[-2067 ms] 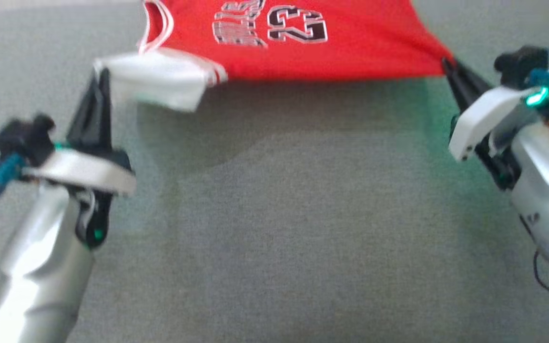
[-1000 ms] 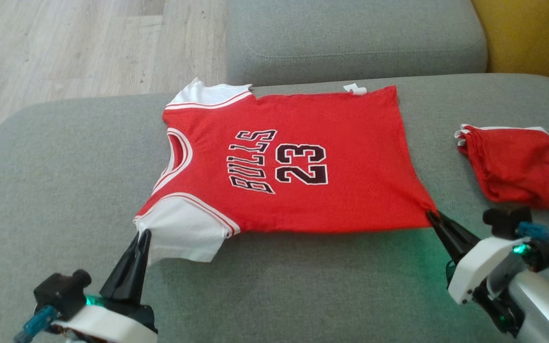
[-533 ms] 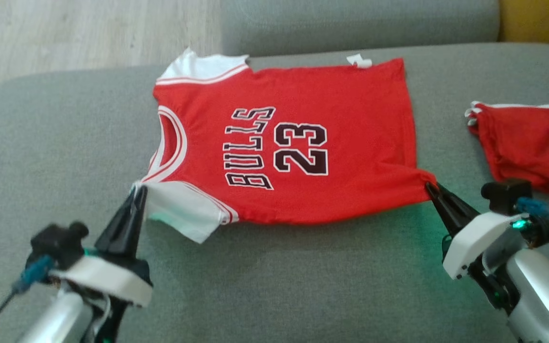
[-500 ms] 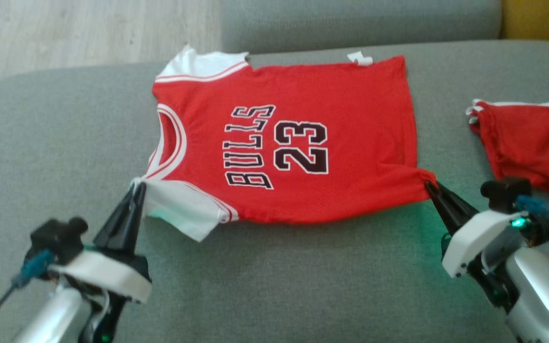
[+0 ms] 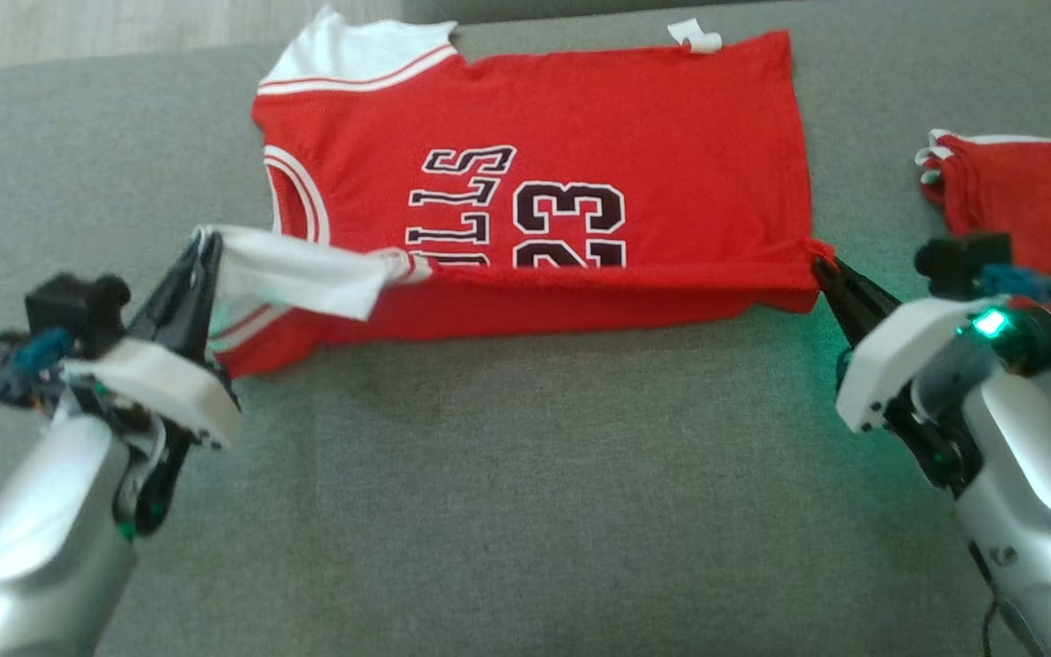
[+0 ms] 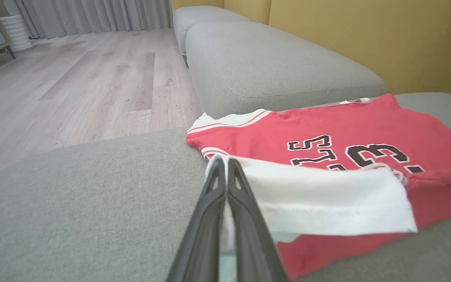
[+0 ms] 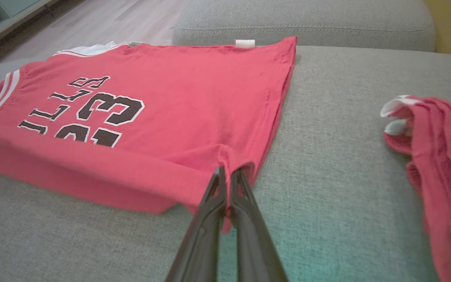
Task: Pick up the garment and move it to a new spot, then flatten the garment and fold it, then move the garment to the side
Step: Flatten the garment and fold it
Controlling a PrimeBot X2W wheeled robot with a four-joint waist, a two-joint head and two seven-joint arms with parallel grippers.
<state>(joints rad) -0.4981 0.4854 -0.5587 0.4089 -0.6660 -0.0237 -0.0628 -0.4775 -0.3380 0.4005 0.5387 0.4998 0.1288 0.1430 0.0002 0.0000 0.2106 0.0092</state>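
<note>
Near edge of jersey [image 5: 690, 128] has risen, half-covering the lettering [image 5: 571, 205].

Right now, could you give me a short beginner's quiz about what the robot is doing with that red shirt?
1. True or false: the left hand is pinching the white sleeve of the jersey.
2. Which number is printed on the jersey? A) 23 B) 45 C) 7
3. What lies on the sofa beside the right hand?

Key: 1 true. 2 A. 3 another red garment, bunched up.
</note>
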